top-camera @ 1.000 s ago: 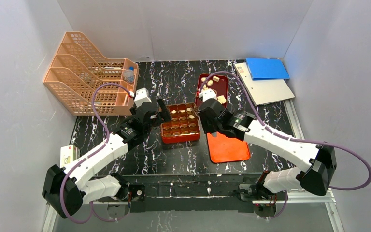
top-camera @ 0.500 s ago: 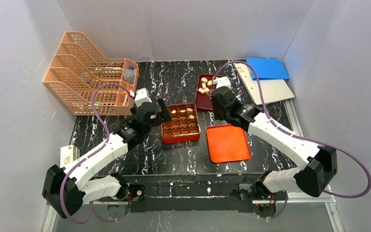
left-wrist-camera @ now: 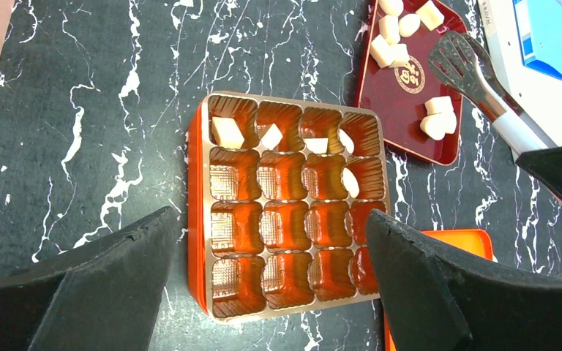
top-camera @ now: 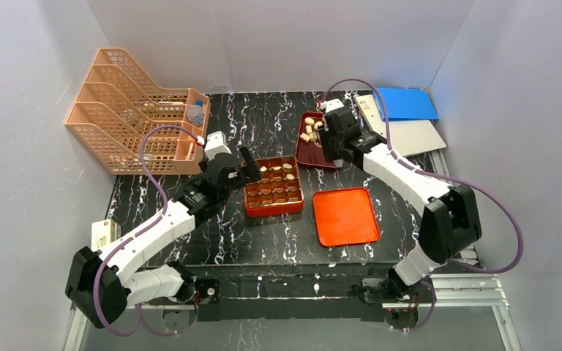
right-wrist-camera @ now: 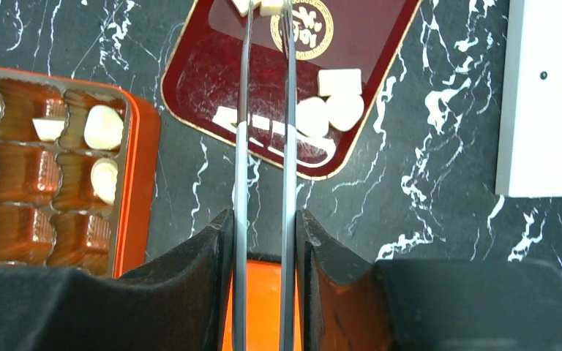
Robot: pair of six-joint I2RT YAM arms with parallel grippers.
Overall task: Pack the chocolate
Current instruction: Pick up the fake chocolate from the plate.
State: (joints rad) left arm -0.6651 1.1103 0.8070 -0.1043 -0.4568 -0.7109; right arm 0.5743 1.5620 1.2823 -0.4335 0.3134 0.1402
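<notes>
Several pale chocolate pieces (top-camera: 309,131) lie in the dark red tray (top-camera: 322,155); they also show in the right wrist view (right-wrist-camera: 329,110). A few more sit in the far rows of the orange-red compartmented box (top-camera: 273,188), (left-wrist-camera: 227,132). My right gripper (right-wrist-camera: 265,227) is shut on metal tongs (right-wrist-camera: 265,146). The tongs' tips reach over the tray among the pieces (left-wrist-camera: 457,58). I cannot tell whether they hold one. My left gripper (left-wrist-camera: 271,241) is open, with its jaws spread either side of the box's near end (left-wrist-camera: 285,219).
An orange lid (top-camera: 345,216) lies right of the box. A peach file rack (top-camera: 135,110) stands at the back left. A blue folder (top-camera: 404,102) and a white binder (top-camera: 410,137) lie at the back right. A small carton (top-camera: 102,234) sits at the left edge.
My right arm swung the tongs from over the box back and to the right, to over the dark red tray. The left arm has barely moved.
</notes>
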